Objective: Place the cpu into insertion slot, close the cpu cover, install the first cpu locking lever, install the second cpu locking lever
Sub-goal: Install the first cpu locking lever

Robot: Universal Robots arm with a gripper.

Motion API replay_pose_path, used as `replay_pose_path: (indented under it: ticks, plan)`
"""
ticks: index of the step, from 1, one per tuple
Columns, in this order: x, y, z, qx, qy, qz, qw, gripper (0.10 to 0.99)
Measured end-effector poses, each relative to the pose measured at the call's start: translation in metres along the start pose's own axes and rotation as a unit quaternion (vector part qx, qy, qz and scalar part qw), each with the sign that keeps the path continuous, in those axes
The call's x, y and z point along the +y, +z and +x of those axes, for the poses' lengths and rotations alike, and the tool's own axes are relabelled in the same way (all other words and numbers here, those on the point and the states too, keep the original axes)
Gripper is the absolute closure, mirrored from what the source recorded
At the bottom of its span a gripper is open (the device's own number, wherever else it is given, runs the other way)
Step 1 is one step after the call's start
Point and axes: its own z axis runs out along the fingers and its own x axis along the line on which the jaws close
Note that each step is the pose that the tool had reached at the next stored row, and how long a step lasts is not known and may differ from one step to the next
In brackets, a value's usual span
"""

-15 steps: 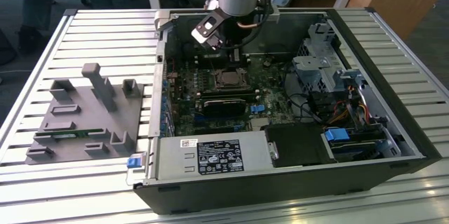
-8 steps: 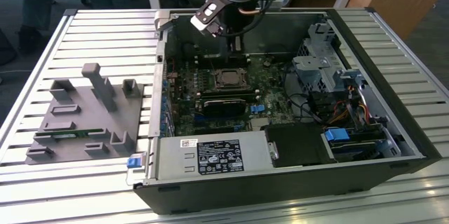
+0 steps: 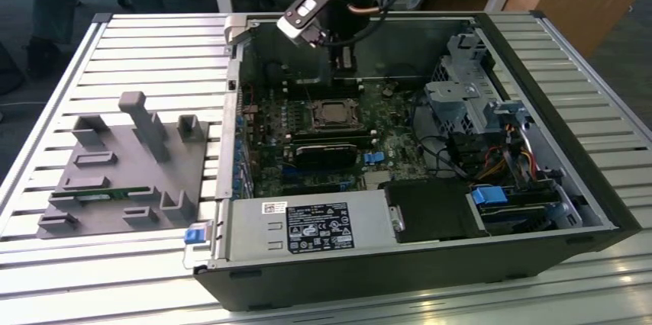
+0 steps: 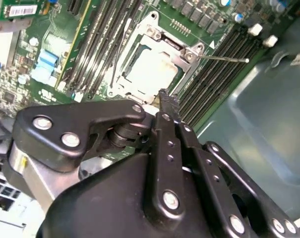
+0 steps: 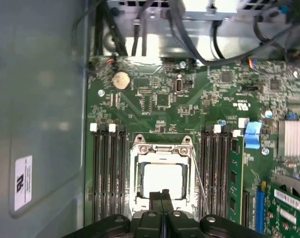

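The gripper (image 3: 344, 72) is being held over the circuit board (image 3: 273, 159) inside the open computer case (image 3: 570, 149), which is lying on a slatted table (image 3: 133, 43). In both wrist views its fingers (image 5: 160, 199) are being pressed flat against each other, with nothing being gripped between them. The gripper tip (image 4: 165, 98) is being shown just beside one edge of the socket (image 3: 328, 104), and contact with it cannot be told.

The chip (image 5: 163, 179) is being seen lying flat inside the socket, its pale metal top (image 4: 152, 69) being framed by the window of the thin metal cover (image 5: 138, 173), which is lying down over it. A thin wire lever (image 5: 198, 176) is being shown slanting away from one side of the cover (image 4: 189, 52), its free end (image 4: 245, 61) being carried over the long black memory slots (image 4: 214, 74). A second thin lever (image 4: 118, 52) is being seen along the opposite side of the socket.

In the exterior view, a grey holder block (image 3: 127, 172) is being shown on the table at the exterior view's left of the case, well apart from the gripper.
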Motion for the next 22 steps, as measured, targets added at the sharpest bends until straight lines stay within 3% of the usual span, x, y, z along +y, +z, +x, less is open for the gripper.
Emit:
replay_pose_path:
  ticks: [5,10,17,22]
  plan:
    - [0.0,0.0003,0.0,0.0004,-0.046,0.0004,0.999,0.98]
    - [0.0,0.0014,0.0,0.0007,-0.091,0.0008,0.9958,0.98]
    - [-0.0004,0.003,0.0,0.0009,-0.144,0.0013,0.9895,0.98]
    - [-0.0005,0.0045,0.0,0.0012,-0.188,0.0017,0.9821,0.98]
